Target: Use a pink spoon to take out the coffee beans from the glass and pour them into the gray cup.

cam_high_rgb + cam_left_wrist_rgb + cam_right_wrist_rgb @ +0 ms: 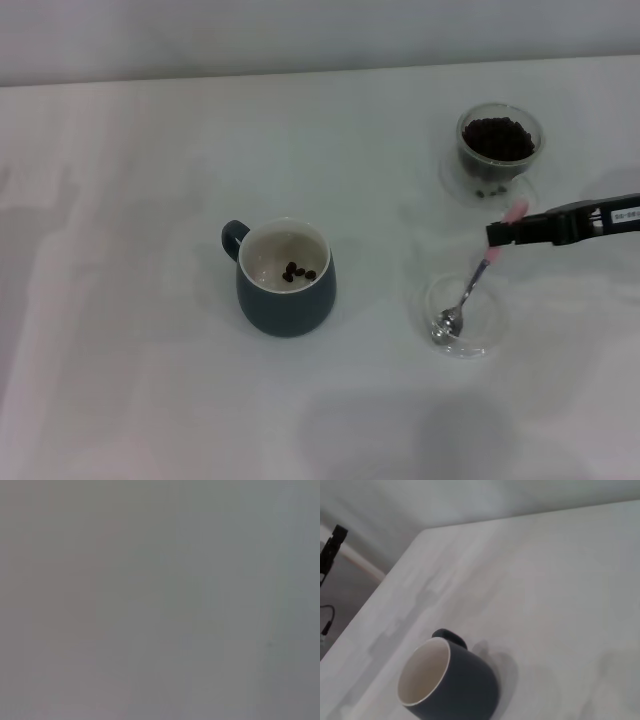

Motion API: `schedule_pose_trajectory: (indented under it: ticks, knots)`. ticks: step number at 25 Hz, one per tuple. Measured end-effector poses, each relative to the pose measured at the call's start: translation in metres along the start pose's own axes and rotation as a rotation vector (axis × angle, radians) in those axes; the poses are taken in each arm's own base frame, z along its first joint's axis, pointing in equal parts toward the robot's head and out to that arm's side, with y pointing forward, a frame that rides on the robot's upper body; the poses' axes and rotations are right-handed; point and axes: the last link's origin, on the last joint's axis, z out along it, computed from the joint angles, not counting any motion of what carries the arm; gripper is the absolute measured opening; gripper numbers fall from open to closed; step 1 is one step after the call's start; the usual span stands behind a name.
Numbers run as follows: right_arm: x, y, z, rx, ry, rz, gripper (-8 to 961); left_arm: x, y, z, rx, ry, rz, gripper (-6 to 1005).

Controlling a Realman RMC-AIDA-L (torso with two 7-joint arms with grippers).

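The gray cup (286, 283) stands mid-table with its handle to the back left and four coffee beans (297, 272) inside. It also shows in the right wrist view (451, 684). The glass (499, 145), at the back right, holds a heap of coffee beans (497, 138). My right gripper (498, 236) reaches in from the right and is shut on the handle of the pink spoon (473, 285). The spoon is tilted, its metal bowl resting in a flat clear saucer (487, 322). The left gripper is out of view.
The white table (120, 300) runs to a pale wall at the back. The right wrist view shows the table's far edge (405, 555) and the floor beyond it. The left wrist view shows only a blank grey surface.
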Motion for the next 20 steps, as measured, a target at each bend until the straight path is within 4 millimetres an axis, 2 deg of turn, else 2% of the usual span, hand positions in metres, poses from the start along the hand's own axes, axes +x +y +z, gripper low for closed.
schedule_pose_trajectory:
  ticks: [11,20]
  knots:
    - [-0.0052,-0.0039,0.0064,0.029,-0.005,0.003,191,0.0,-0.0027,-0.0016,0.006,-0.002,0.003,819]
    - [-0.0035,-0.0051,0.0074,0.038,0.003,0.013,300,0.0002,-0.0061,-0.003,0.015,-0.004,0.008,818]
